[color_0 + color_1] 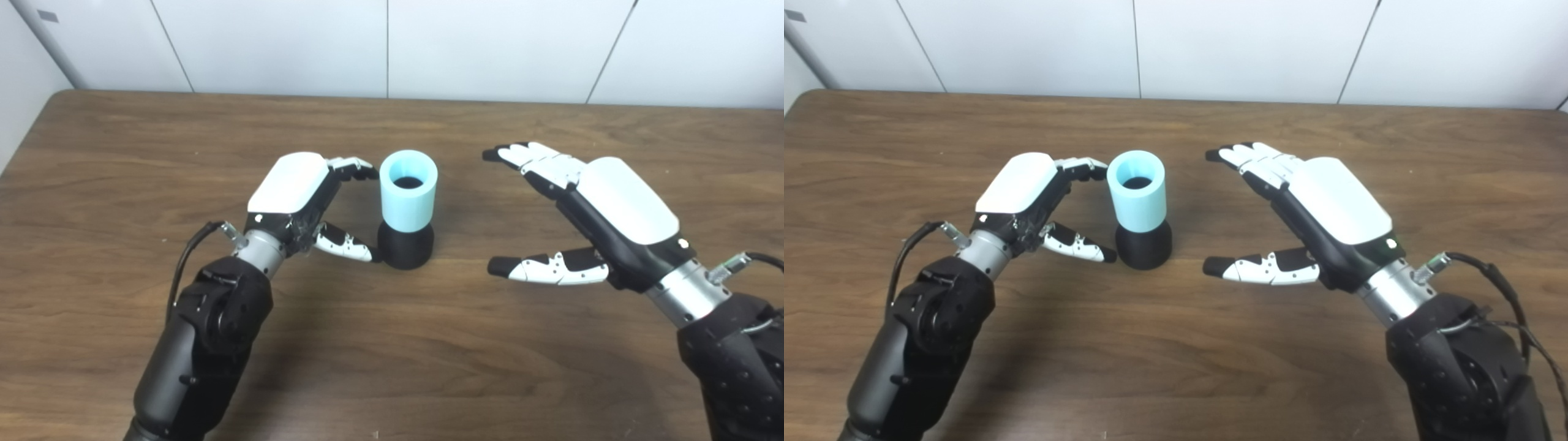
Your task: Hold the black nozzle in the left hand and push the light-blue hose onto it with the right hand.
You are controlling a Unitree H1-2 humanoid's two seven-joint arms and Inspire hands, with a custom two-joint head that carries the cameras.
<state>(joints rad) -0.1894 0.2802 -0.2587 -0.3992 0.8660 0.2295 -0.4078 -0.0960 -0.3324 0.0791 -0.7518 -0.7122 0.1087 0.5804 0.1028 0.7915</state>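
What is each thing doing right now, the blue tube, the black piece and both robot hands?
light-blue hose: upright, sitting on the black nozzle, open end up.
black nozzle: standing on the table, under the hose.
left hand: open, thumb tip at the nozzle, fingers near the hose top.
right hand: open, apart from both.

Left robot hand (306, 202) curled, right robot hand (582, 208) spread wide.

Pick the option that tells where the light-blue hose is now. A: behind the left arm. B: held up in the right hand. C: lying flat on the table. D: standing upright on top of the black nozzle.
D: the light-blue hose stands upright on the black nozzle, while the right hand is open and apart from it.
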